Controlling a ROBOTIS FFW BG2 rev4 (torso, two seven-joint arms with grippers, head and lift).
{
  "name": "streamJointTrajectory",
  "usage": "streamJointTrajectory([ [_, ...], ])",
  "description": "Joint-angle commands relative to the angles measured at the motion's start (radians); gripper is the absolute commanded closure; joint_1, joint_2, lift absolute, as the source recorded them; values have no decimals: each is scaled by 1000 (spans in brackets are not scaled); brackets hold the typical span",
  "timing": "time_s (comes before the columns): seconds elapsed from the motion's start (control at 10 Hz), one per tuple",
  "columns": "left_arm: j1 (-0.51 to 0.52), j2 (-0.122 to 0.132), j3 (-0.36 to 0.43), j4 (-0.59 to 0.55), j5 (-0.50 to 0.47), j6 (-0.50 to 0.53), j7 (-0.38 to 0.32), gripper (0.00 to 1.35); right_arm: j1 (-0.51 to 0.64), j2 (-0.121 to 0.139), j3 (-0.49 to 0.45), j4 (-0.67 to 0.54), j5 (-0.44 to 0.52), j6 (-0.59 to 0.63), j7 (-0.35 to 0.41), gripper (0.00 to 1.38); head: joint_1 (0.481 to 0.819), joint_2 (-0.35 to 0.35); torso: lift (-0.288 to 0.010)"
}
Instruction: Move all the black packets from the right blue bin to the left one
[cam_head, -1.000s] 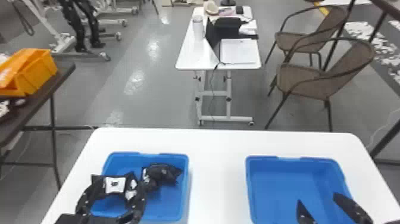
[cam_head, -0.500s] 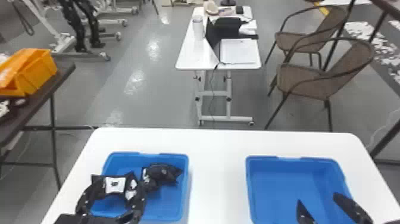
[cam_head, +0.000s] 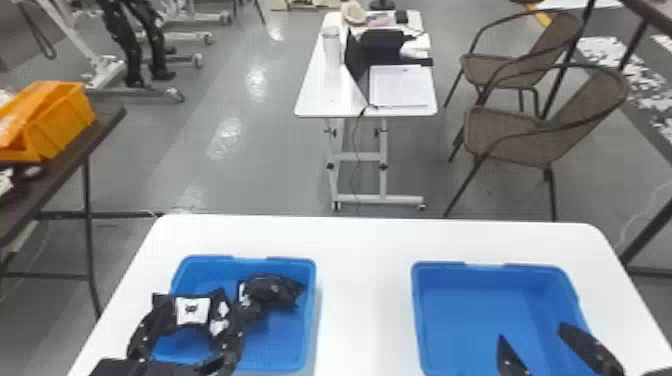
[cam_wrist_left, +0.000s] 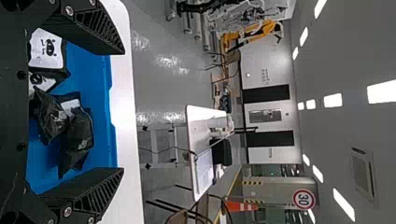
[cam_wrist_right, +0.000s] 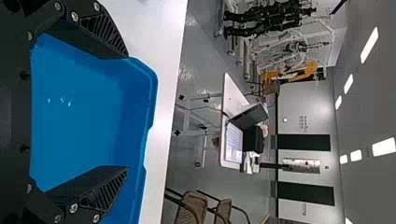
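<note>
My left gripper (cam_head: 187, 345) is over the near part of the left blue bin (cam_head: 311, 320), its fingers spread. Several black packets (cam_head: 272, 292) lie in that bin, some partly hidden behind the gripper. The left wrist view has black packets (cam_wrist_left: 77, 135) inside the bin, between and below the left gripper's (cam_wrist_left: 122, 112) parted fingers. At the right, my right gripper (cam_head: 535, 335) stands open over the right blue bin (cam_head: 475, 310), whose visible floor is bare. In the right wrist view the right gripper (cam_wrist_right: 127, 112) holds nothing over the blue bin (cam_wrist_right: 88, 107).
Both bins stand on a white table (cam_head: 365, 280) with a gap between them. Farther off are a small white desk (cam_head: 320, 95), two brown chairs (cam_head: 520, 135) and, at the left, an orange bin (cam_head: 65, 120) on a dark table.
</note>
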Motion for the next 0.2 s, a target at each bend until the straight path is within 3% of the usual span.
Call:
streamJointTrajectory([
  [0.0,0,-7,0,0,0,-1,0,136,0,1,0,0,-1,0,0,177,695,96,0],
  [0.1,0,-7,0,0,0,-1,0,136,0,1,0,0,-1,0,0,177,695,96,0],
])
